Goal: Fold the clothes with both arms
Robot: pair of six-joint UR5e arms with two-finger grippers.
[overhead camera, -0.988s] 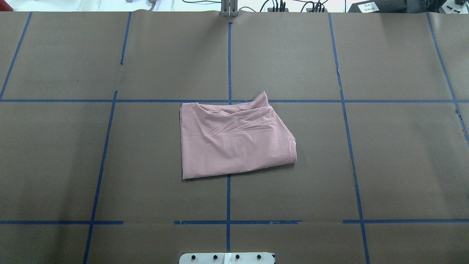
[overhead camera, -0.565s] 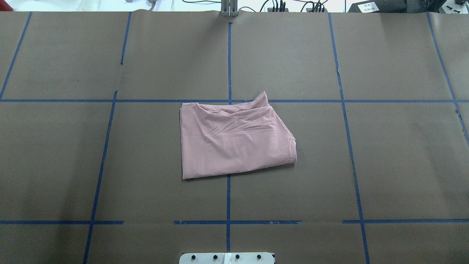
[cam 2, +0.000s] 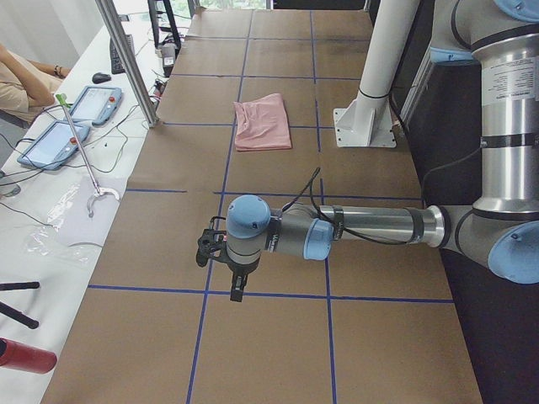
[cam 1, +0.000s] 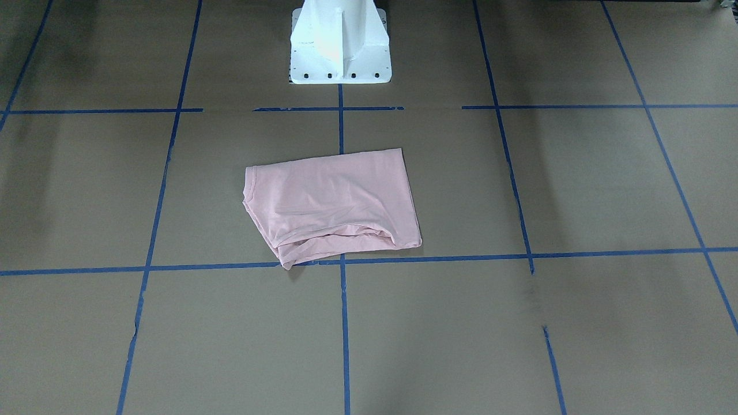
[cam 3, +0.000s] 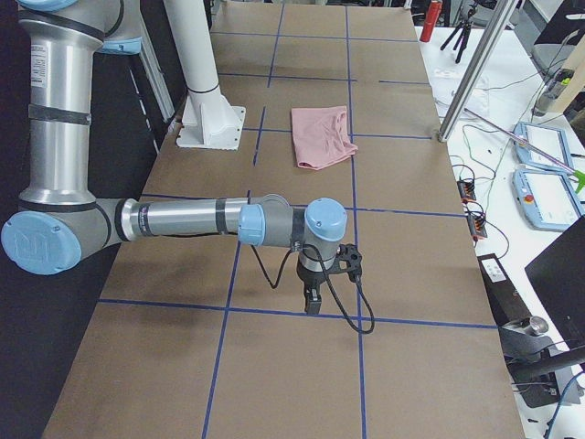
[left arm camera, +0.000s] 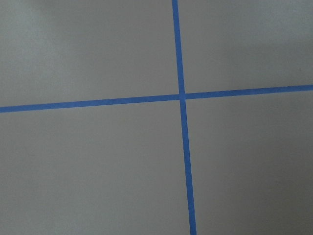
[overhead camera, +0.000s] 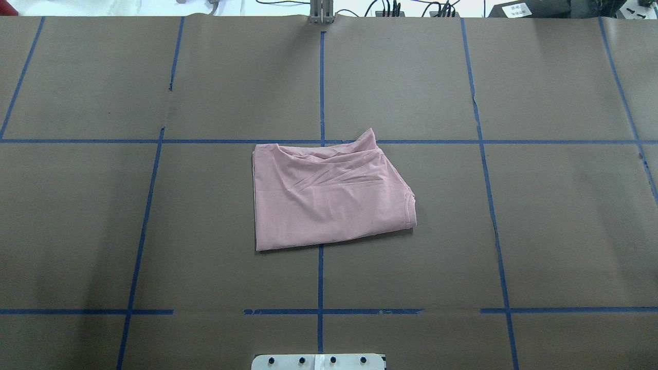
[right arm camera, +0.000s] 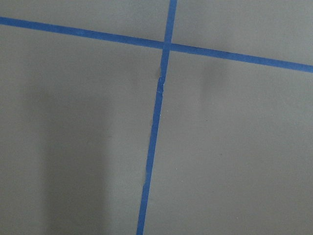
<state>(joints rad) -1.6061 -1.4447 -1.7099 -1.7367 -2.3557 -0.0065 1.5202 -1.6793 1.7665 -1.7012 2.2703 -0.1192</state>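
Note:
The light pink t-shirt (overhead camera: 329,198) lies folded into a rough rectangle at the middle of the brown table; it also shows in the front view (cam 1: 331,204), the left side view (cam 2: 263,122) and the right side view (cam 3: 322,135). Its print is hidden. My left gripper (cam 2: 237,290) hangs over the table's left end, far from the shirt. My right gripper (cam 3: 313,304) hangs over the right end, also far from it. Both show only in the side views, so I cannot tell if they are open or shut. The wrist views show only bare table and blue tape.
The table (overhead camera: 565,231) is covered in brown paper with blue tape grid lines. The white pedestal base (cam 1: 339,43) stands at the robot's side. Tablets (cam 2: 72,122) and cables lie on a white side bench beyond the far edge. A metal post (cam 2: 126,59) stands at that edge.

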